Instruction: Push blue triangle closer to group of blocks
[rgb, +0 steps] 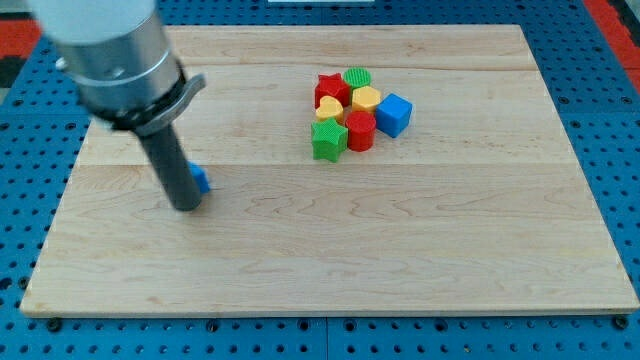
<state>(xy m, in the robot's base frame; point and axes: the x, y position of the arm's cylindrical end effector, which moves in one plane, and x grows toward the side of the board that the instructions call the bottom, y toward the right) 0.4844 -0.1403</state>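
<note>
At the view's left, my tip (186, 207) stands upright, touching the blue triangle (201, 180); no claw shows.

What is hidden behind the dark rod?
A blue triangle peeks out at the rod's right, beside my tip. Most of it is covered, so its shape is unclear.

Even, bright, diffuse light; no glare on wooden board (400, 250). Short soft shadows under the block cluster, centre-right. Arm housing (110, 50) at upper left motion-blurred, edges smeared. Remaining frame reasonably sharp; slight softness overall, low resolution.
</note>
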